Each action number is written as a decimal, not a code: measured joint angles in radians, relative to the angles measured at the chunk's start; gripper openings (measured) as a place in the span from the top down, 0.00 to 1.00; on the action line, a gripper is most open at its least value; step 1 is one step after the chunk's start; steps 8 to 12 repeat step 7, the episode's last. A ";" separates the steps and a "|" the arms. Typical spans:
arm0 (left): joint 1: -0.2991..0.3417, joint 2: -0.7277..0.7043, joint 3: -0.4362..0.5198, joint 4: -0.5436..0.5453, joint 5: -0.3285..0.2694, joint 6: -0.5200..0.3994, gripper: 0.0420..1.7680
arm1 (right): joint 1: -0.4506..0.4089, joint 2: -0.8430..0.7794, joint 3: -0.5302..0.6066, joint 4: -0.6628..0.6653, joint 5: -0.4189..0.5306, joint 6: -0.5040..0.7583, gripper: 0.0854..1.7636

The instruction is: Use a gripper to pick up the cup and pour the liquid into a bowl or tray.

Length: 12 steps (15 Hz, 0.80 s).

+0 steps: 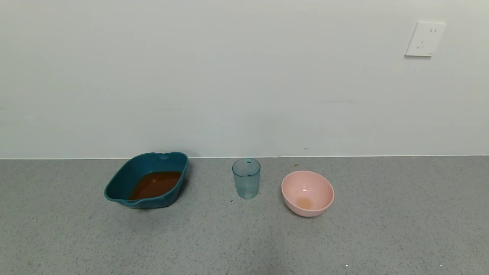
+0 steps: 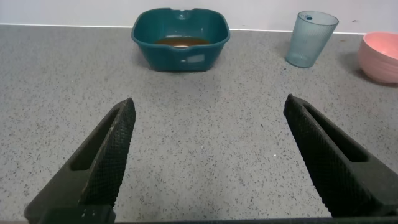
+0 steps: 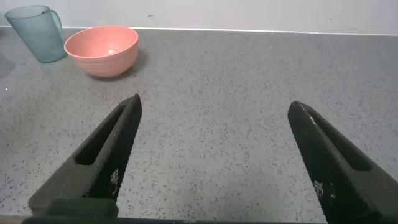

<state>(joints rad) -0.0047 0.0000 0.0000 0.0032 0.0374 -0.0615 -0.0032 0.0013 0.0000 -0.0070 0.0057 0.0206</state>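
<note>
The ribbed blue-green cup (image 1: 246,178) stands upright on the grey counter, between the tray and the pink bowl; it looks empty. It also shows in the left wrist view (image 2: 309,38) and the right wrist view (image 3: 38,32). The dark teal tray (image 1: 133,170) to its left holds reddish-brown liquid (image 1: 154,184), also seen in the left wrist view (image 2: 180,42). My left gripper (image 2: 208,109) is open and empty, well above the bare counter, well short of the tray. My right gripper (image 3: 214,106) is open and empty, short of the pink bowl. Neither shows in the head view.
A round pink bowl (image 1: 307,193) with a faint orange stain stands right of the cup, also in the right wrist view (image 3: 101,50) and the left wrist view (image 2: 380,56). A white wall runs close behind the vessels, with a socket (image 1: 424,39) at the upper right.
</note>
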 joint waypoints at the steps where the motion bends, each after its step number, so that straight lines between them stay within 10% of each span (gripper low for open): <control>1: 0.000 0.000 0.000 0.000 0.000 0.000 0.03 | 0.000 0.000 0.000 0.000 0.000 0.000 0.03; 12: 0.000 0.000 0.000 0.000 0.000 0.001 0.03 | 0.000 0.000 0.000 0.000 0.000 0.000 0.03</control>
